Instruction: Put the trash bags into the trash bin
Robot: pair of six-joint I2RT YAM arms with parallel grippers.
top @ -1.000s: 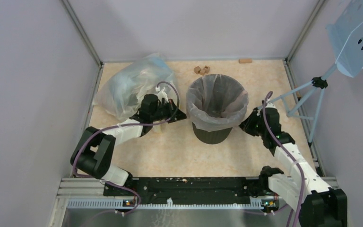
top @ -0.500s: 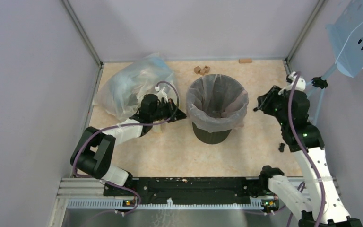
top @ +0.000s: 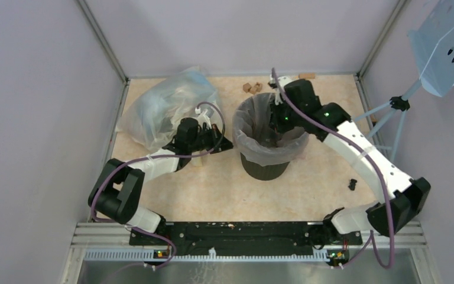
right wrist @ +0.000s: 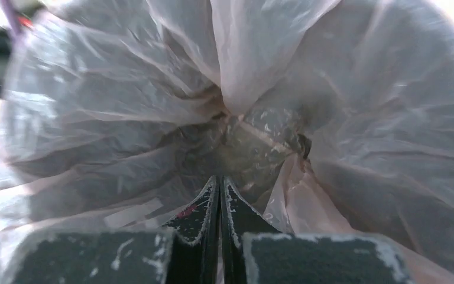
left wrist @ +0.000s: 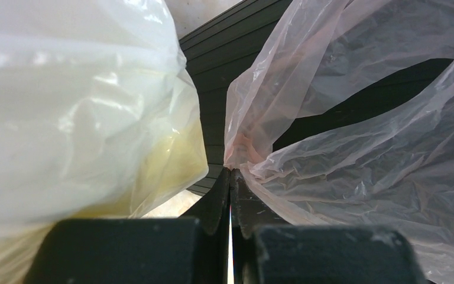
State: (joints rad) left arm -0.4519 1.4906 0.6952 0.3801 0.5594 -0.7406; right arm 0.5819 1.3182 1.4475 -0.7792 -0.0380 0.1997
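1. Pink film first: the left gripper [left wrist: 232, 174] stays clamped on a pinch of the pale pink, see-through plastic trash bag [top: 252, 149], at the left rim of the round black ribbed plastic trash bin [top: 266, 170].
2. The right arm has swung from the bin's right side to over its mouth, wrist angled down.
3. The right gripper [right wrist: 220, 180], jaws together and empty, now sits inside the bag. Judgement: it is tamping the liner down, and the bag is nearly seated.

I see the trash bin [top: 265, 168] from above; left wrist camera hugs its side, right peers inside.
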